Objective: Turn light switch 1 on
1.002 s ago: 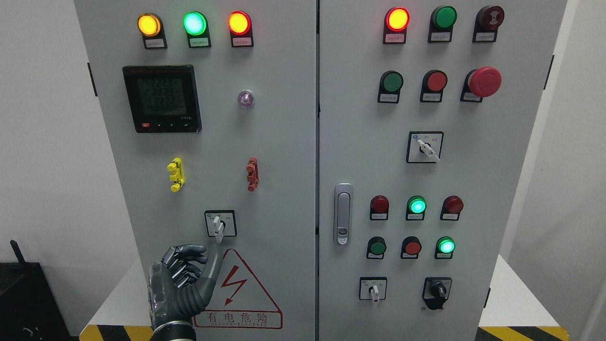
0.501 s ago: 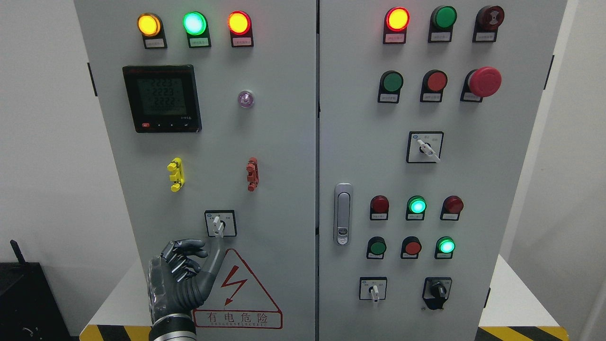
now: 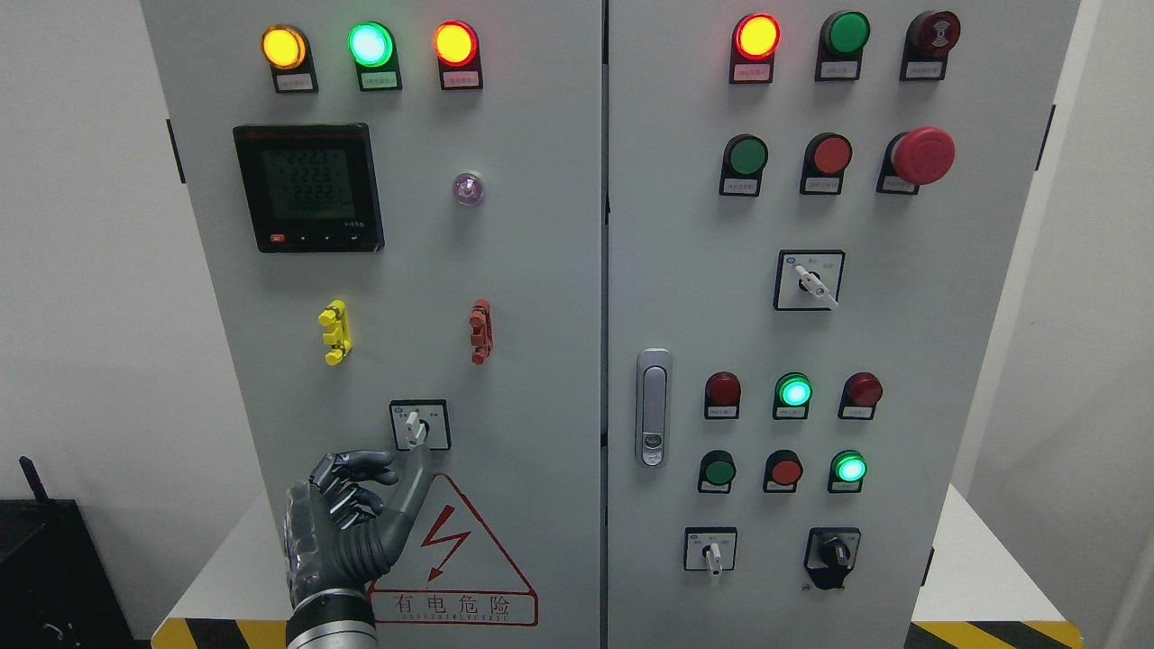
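Grey steel cabinet fills the view, two doors side by side. Left door carries a black meter with a lit display, and above it a row of three lit lamps: amber, green, orange-red. Below the meter sit a yellow clip and a red clip. A red-bordered warning triangle with a lightning bolt sits low on the left door.

Left hand comes up from the bottom edge, lower left, dark grey. Its fingers are curled in and hold nothing; the thumb points upward, its tip just under the switch.

Switch, a small white lever in a black-framed square, is on the left door, above the triangle's tip. Lever points down, slightly left. Whether the thumb touches it cannot be told.
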You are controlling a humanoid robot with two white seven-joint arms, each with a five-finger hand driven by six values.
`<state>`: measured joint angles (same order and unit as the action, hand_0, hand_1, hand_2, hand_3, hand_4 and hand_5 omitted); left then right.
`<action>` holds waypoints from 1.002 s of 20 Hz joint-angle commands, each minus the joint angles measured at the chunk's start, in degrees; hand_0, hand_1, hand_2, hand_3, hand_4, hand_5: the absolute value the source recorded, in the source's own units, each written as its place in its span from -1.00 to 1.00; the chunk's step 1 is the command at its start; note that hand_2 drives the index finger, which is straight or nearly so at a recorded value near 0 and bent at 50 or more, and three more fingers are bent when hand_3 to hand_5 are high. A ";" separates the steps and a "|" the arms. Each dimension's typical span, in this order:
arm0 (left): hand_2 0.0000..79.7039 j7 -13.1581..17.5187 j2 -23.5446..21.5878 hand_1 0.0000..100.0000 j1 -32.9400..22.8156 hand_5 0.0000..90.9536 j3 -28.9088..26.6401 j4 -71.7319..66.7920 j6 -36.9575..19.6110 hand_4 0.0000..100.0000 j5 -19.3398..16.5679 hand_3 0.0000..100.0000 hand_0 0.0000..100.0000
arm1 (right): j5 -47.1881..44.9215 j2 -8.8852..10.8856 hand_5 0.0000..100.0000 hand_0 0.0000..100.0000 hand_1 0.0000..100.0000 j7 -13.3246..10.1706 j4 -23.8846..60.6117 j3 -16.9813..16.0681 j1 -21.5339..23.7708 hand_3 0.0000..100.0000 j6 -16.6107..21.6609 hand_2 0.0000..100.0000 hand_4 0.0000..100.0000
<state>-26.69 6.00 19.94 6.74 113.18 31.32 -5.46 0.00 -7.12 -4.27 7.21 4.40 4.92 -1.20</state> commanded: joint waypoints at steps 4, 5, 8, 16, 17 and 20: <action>0.35 -0.03 0.06 0.42 0.88 0.82 -0.06 -0.07 1.11 0.75 0.01 0.42 -0.91 | -1.41 0.00 -1.00 -1.00 -1.00 -0.03 0.00 0.00 0.00 -1.00 -0.03 -1.00 -1.00; 0.35 -0.03 0.06 0.42 0.97 0.82 -0.06 -0.07 1.46 0.75 0.01 0.42 -0.90 | -1.41 0.00 -1.00 -1.00 -1.00 -0.03 0.00 0.00 0.00 -1.00 -0.03 -1.00 -1.00; 0.36 -0.03 0.06 0.42 1.32 0.82 0.03 -0.07 2.07 0.75 -0.08 0.43 -0.90 | -1.41 0.00 -1.00 -1.00 -1.00 -0.03 0.00 0.00 0.00 -1.00 -0.03 -1.00 -1.00; 0.38 0.06 -0.03 0.46 1.85 0.83 0.38 -0.86 3.21 0.75 -0.08 0.45 -0.84 | -1.41 0.00 -1.00 -1.00 -1.00 -0.03 0.00 0.00 0.00 -1.00 -0.03 -1.00 -1.00; 0.38 0.06 -0.03 0.46 2.20 0.83 0.47 -0.94 3.48 0.75 -0.08 0.46 -0.82 | -1.41 0.00 -1.00 -1.00 -1.00 -0.03 0.00 0.00 0.00 -1.00 -0.03 -1.00 -1.00; 0.39 0.06 -0.03 0.47 2.55 0.84 0.56 -1.03 3.83 0.75 -0.08 0.46 -0.78 | -1.41 0.00 -1.00 -1.00 -1.00 -0.03 0.00 0.00 0.00 -1.00 -0.03 -1.00 -1.00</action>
<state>-26.86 6.03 21.80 6.93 112.70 34.74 -5.52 0.00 -7.12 -4.27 7.21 4.40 4.92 -1.20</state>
